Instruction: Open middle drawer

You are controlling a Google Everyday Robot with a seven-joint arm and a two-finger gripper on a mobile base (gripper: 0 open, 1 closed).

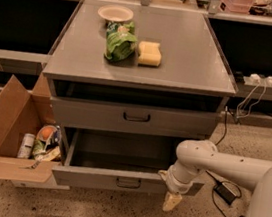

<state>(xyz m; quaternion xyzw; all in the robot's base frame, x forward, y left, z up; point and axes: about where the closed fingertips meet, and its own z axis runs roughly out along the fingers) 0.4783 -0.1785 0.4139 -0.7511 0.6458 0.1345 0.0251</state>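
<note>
Gripper (171,202) hangs at right front edge of pulled-out middle drawer (91,178)

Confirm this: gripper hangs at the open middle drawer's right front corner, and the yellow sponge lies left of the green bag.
No. In the camera view the yellow sponge lies right of the green bag. The gripper does hang at the open middle drawer's right front corner.

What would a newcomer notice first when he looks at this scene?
The white robot arm reaches in from the right, its gripper hanging before the right end of the middle drawer, which stands wide open. Next come the green bag and yellow sponge side by side on the cabinet top, and an open cardboard box at the cabinet's left.
</note>
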